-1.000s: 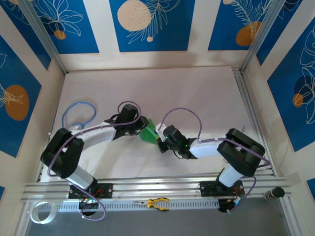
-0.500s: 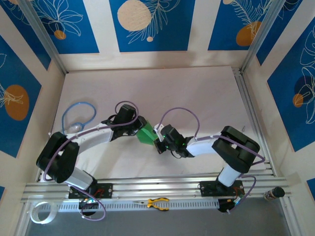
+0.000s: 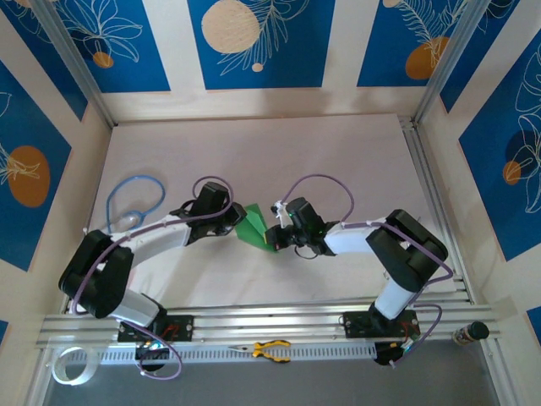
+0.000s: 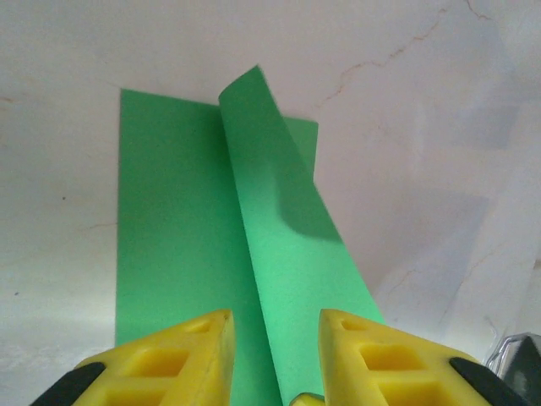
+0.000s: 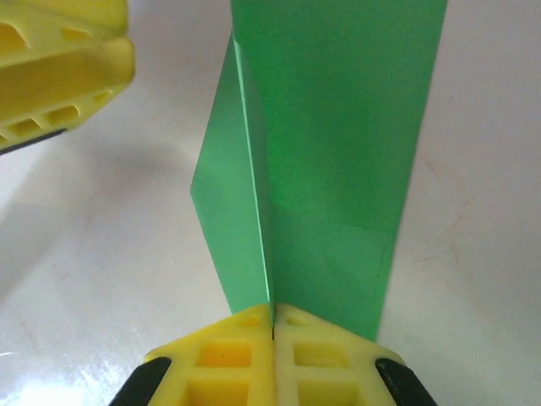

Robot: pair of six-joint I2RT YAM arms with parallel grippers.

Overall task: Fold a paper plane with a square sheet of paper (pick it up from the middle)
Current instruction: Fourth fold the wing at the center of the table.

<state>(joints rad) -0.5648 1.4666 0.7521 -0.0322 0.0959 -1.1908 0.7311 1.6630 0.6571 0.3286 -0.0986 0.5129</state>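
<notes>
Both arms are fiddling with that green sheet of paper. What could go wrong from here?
The right gripper is pinched shut on one end of the square sheet of paper, so a pull by either arm might tear it or slip it free. The left gripper has its jaws apart either side of a raised flap; closing there could press a crooked crease. The grippers sit close and might bump.

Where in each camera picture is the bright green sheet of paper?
Top external: the bright green sheet of paper is near the picture's centre.
Left wrist: centre and lower left, one flap raised.
Right wrist: centre, pinched by the shut right end effector.
Shared landmark: the left end effector, bottom of its own view, upper left in the right wrist view.
</notes>
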